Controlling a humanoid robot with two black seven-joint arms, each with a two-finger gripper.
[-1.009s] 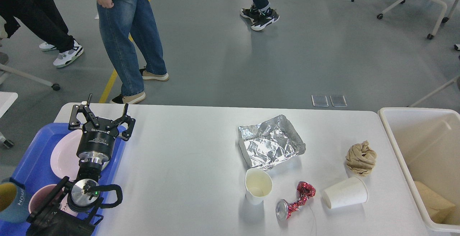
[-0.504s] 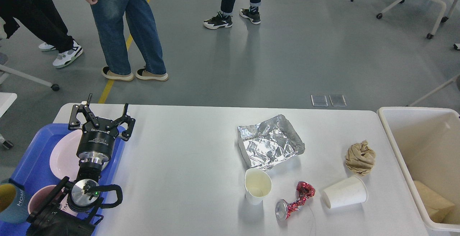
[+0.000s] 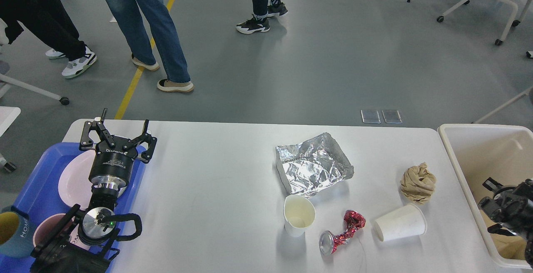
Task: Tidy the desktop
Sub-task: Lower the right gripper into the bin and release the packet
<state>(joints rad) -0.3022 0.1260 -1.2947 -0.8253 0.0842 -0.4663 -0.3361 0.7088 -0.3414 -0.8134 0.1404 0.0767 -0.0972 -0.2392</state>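
The white desktop carries a crumpled foil tray, an upright paper cup, a crushed red can, a paper cup on its side and a ball of brown paper. My left gripper hangs open and holds nothing, over the far edge of the blue tray. My right gripper shows at the right edge over the cream bin. It is dark and its fingers cannot be told apart.
The blue tray holds a pink plate, a pink bowl and a blue mug. Brown paper lies in the bin. People stand on the floor behind the table. Chairs stand at the far right.
My right arm has come into view at the right edge, over the bin. Some of the people behind the table have shifted their feet. My left arm has not moved.
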